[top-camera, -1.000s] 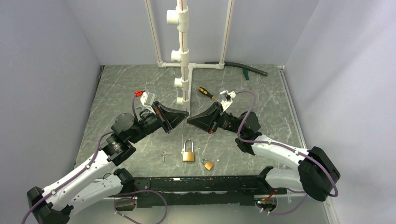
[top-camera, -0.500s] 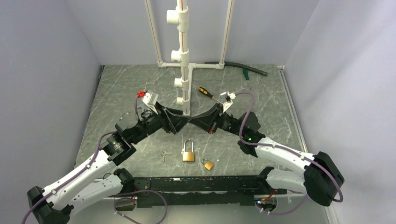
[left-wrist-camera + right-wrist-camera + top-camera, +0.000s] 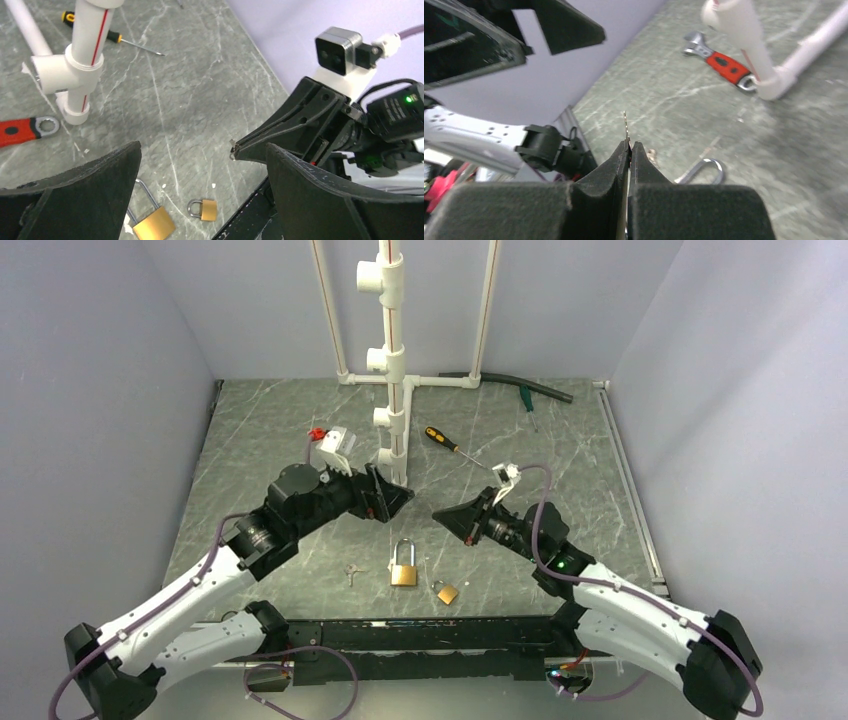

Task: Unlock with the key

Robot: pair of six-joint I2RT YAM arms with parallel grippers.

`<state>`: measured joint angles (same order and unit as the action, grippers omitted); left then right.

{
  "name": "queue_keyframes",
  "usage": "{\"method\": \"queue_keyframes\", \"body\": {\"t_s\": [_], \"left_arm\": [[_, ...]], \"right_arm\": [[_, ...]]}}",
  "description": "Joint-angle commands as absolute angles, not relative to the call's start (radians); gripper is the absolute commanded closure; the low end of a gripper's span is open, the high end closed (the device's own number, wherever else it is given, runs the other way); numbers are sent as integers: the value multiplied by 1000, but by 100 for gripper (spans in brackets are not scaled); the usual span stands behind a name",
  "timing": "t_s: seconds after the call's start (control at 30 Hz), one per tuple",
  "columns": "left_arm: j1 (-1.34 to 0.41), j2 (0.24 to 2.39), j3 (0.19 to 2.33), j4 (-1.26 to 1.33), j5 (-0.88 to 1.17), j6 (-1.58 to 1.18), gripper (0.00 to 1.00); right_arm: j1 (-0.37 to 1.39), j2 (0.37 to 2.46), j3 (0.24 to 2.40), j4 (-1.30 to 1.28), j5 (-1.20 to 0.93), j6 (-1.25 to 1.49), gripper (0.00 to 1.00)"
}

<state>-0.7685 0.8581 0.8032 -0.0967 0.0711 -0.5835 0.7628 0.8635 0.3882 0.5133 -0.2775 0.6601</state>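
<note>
Key (image 3: pixel 625 124) in hand, lock untried, I judge. From above, the large padlock (image 3: pixel 403 567) lies shut on the table (image 3: pixel 600 490), below my raised, left-pointing right claw (image 3: pixel 438 512); left wrist view: my left claw (image 3: pixel 202 147) gapes empty, facing it; right wrist view: tips pinched tight on the key, blade forward.

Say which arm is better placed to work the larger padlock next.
Right, probably: the right fingers are shut on a key, blade protruding, near the larger padlock. The left fingers are open and empty.
</note>
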Motion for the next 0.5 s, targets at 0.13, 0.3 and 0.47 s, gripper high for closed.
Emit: {"method": "queue_keyframes", "body": {"t_s": [0.13,0.3,0.47], "left_arm": [[-769,994,917,-322,4,-635,3],[-778,1120,924,-365,3,-748,7],[-825,1259,1018,-517,-55,-894,9]], "right_arm": [[756,682,397,28,223,590,100],[716,636,465,-182,418,586,100],[697,640,506,-259,495,572,100]]}}
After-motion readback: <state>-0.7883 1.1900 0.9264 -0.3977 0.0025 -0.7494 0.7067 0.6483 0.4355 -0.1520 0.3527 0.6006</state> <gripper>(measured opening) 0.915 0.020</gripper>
